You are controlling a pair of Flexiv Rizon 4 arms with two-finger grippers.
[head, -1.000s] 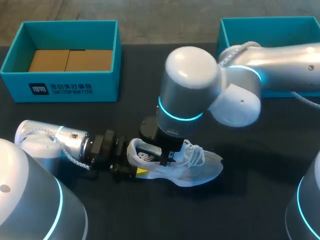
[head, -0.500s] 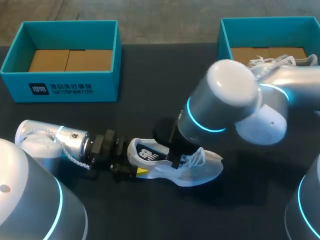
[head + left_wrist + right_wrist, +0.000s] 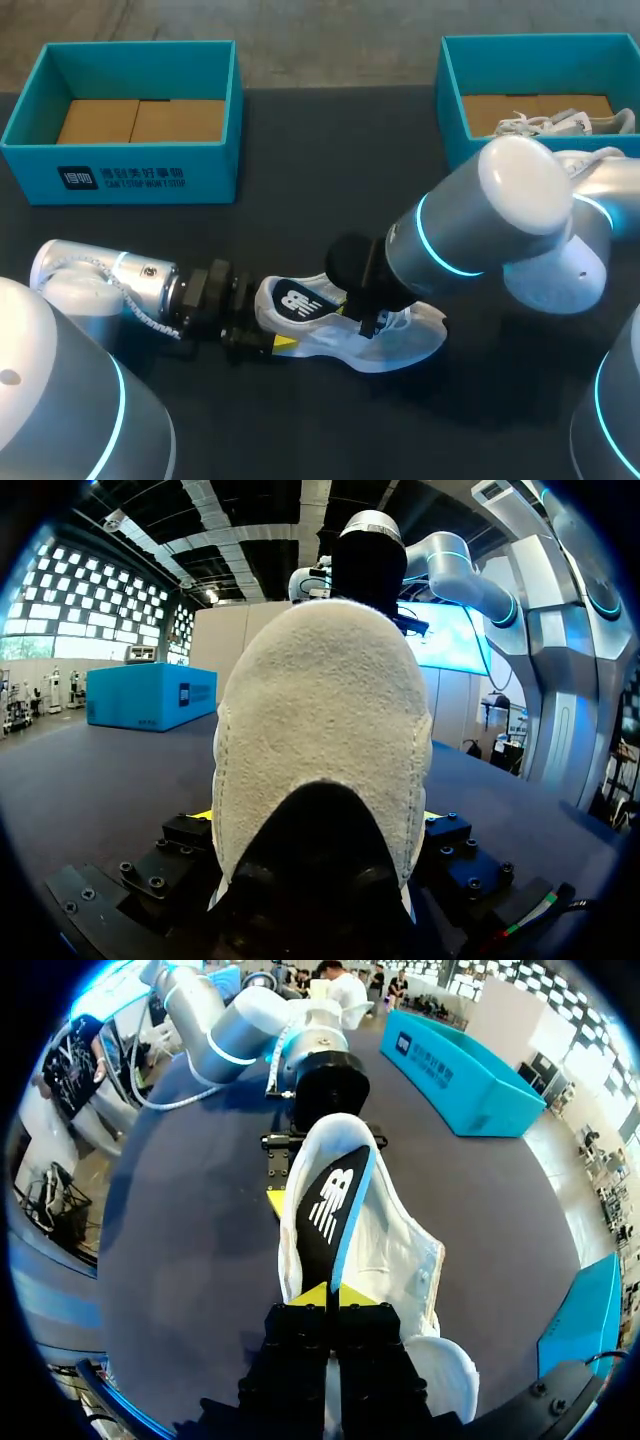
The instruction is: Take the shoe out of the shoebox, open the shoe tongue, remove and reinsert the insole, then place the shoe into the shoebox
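A white shoe (image 3: 400, 345) lies on its sole on the black table, toe to the right. My left gripper (image 3: 270, 320) has its fingers wide apart on both sides of the heel (image 3: 320, 730), shut on the shoe. My right gripper (image 3: 368, 320) hangs over the shoe's mouth, shut on the front end of the black insole (image 3: 300, 300). In the right wrist view the insole (image 3: 330, 1205), blue-edged with a white logo, runs from the right gripper's (image 3: 330, 1298) closed yellow tips back into the heel of the shoe (image 3: 400, 1260). Its heel end stays inside the shoe.
A teal shoebox (image 3: 120, 160) with a cardboard liner stands at the back left. A second teal shoebox (image 3: 450, 80) at the back right holds another white shoe (image 3: 550, 123). My right arm's elbow spans the space in front of that box.
My right arm has swung its elbow to the right and tilted over. Its gripper has shifted a little toward the toe with the insole, which now shows more. The left gripper has stayed put.
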